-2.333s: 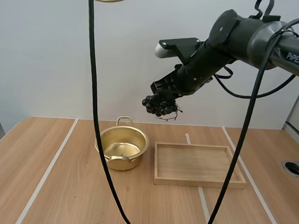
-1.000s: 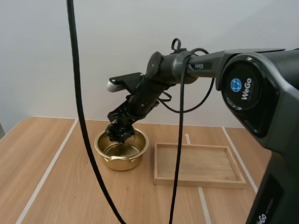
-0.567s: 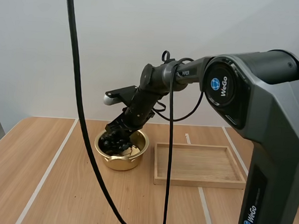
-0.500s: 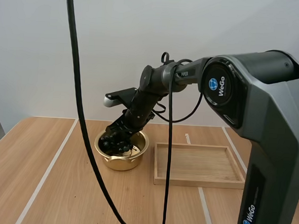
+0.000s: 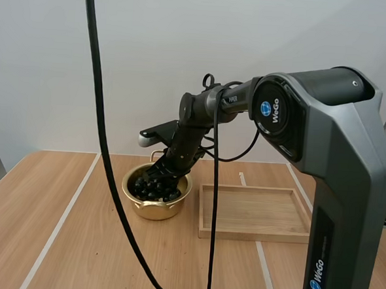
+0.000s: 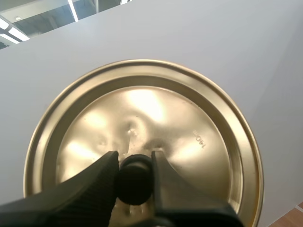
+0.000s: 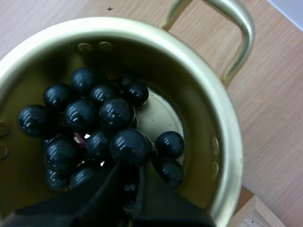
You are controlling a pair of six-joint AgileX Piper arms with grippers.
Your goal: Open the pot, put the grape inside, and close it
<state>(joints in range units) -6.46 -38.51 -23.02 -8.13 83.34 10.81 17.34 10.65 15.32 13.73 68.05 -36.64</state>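
Right gripper (image 7: 135,170) pinches grapes (image 7: 94,123) inside the pot (image 7: 222,142) near the tabletop's (image 5: 56,241) far edge; left gripper (image 6: 134,160) clamps the lid (image 6: 189,118). Lifting without release could drag them out.

WeGo stands twice on the right arm (image 5: 339,166): beside a round blue badge (image 5: 267,108) on its joint, and lower on its near side. A small stamp on the lid (image 6: 189,104) is unreadable.

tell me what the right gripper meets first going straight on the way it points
The right gripper would press into the bunch of dark round grapes, then likely the gold metal pot floor.
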